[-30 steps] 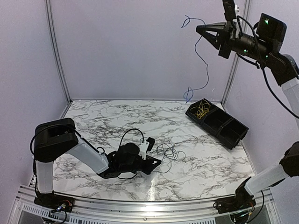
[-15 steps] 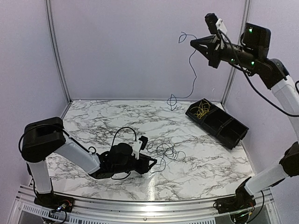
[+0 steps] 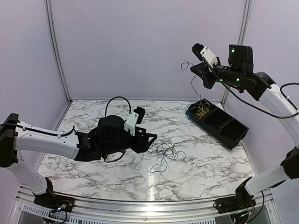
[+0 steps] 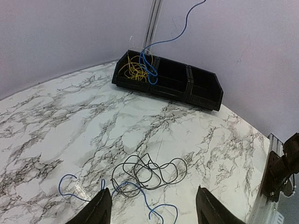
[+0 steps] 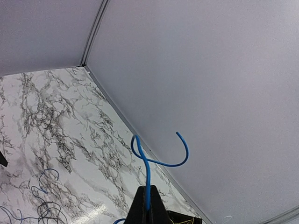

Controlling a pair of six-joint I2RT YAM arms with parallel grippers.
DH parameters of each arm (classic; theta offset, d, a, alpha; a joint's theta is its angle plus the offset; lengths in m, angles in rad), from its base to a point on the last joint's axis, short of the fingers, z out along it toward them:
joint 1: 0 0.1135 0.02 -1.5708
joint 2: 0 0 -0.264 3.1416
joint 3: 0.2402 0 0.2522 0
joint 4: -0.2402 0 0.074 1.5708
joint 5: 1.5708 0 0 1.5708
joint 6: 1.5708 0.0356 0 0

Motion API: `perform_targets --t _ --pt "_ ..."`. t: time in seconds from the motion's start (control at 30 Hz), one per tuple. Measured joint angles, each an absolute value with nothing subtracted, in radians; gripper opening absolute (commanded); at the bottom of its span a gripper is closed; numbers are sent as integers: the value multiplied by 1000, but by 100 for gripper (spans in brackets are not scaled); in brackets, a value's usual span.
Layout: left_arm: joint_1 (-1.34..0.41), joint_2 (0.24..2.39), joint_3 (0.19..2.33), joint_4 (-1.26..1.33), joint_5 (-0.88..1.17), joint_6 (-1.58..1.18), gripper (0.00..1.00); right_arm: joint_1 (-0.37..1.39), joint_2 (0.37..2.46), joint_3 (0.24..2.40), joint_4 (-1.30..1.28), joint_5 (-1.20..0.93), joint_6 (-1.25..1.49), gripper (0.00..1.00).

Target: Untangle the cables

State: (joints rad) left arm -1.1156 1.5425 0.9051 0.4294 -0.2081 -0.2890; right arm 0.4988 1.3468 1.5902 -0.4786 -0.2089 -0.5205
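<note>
Bin (image 3: 227, 131) by right wall (image 3: 273, 23) | right gripper (image 5: 148, 207) high up, clenched on blue wire (image 5: 148, 179) | left gripper (image 4: 152, 210) spread wide near black wires (image 4: 148, 171)

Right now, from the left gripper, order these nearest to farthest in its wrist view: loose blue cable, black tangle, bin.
1. Loose blue cable, on the table between the left gripper fingers.
2. Black tangle, just beyond, overlapping it.
3. Bin, far back by the wall.
</note>
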Motion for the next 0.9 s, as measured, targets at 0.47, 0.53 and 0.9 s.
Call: perform_targets --t 0.47,0.53,0.9 --pt "-1106 1541 1214 121 -295 -280 74 433 1327 1491 -419 -72 -553 0" --pt "-1098 1587 1236 133 -308 -337 74 432 1327 1479 -412 -75 -550 0" --pt "-1084 1959 1440 207 -220 -581 65 445 1329 1454 -426 -114 -532 0"
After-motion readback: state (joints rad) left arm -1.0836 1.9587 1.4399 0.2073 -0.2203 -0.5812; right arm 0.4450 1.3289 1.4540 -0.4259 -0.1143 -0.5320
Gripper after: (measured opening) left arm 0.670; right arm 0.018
